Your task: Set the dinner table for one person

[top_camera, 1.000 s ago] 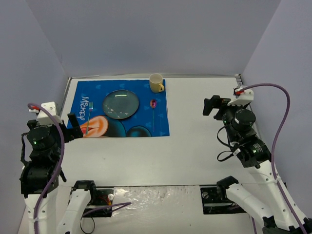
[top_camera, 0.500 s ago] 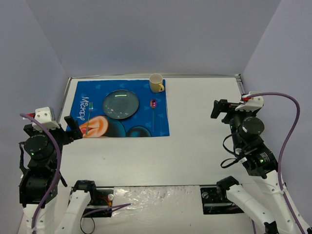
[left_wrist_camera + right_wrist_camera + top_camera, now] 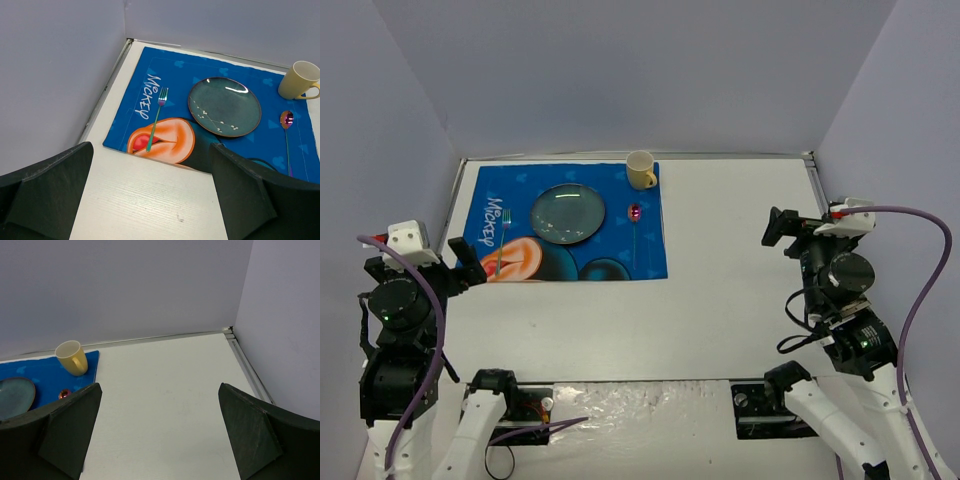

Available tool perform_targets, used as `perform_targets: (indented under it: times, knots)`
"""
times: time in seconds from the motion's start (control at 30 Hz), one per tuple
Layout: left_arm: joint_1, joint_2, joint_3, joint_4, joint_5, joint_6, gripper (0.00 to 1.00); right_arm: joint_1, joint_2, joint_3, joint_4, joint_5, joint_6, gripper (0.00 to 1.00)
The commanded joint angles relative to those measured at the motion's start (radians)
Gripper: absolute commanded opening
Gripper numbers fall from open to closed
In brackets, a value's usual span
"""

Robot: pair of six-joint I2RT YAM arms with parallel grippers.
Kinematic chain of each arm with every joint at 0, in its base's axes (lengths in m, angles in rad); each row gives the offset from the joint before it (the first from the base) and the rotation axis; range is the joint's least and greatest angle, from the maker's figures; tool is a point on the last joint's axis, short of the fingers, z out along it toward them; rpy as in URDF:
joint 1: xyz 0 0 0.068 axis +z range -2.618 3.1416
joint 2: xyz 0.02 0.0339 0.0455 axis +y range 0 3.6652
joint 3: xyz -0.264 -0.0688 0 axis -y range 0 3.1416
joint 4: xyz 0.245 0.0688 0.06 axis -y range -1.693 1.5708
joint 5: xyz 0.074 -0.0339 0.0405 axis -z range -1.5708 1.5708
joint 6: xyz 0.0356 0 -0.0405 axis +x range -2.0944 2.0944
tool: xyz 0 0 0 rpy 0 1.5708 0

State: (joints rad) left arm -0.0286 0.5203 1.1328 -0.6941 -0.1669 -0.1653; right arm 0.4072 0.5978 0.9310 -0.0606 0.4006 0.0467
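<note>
Top external view is showing the white table [image 3: 740,300] stretching across nearly the whole frame, with a blue cartoon-printed mat [image 3: 645,255] lying on its far left part. A grey-green plate [image 3: 568,214] is sitting on the mat, a pale yellow mug [image 3: 641,170] is standing upright at the mat's far right corner, and a spoon [image 3: 636,222] with a purplish bowl is lying just right of the plate, its thin handle barely readable from above. A fork [image 3: 503,240] is lying left of the plate, also faint here. The left end effector [image 3: 468,262] is hanging near the mat's near left corner and the right end effector [image 3: 780,228] is hanging over bare table on the right, well apart from the mat. Both wrist views are showing the fingers spread wide apart, clamping nothing. In the left wrist view the mug's handle is being cut off by the frame edge, and the mat's near right part and the spoon handle's end are disappearing behind one finger. In the right wrist view about half of the plate is showing at the left edge, and only the spoon's bowl is peeking out above a finger.
</note>
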Motion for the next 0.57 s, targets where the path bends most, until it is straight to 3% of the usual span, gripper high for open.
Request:
perform_targets:
  times: [0.0, 0.53]
  knots:
    - [-0.01, -0.003, 0.006, 0.056, -0.013, 0.012, 0.97, 0.007, 0.0, 0.002, 0.102, 0.032, -0.024, 1.0]
    - [-0.013, -0.009, -0.023, 0.067, 0.019, 0.024, 0.97, 0.007, -0.003, -0.008, 0.113, 0.014, -0.033, 1.0]
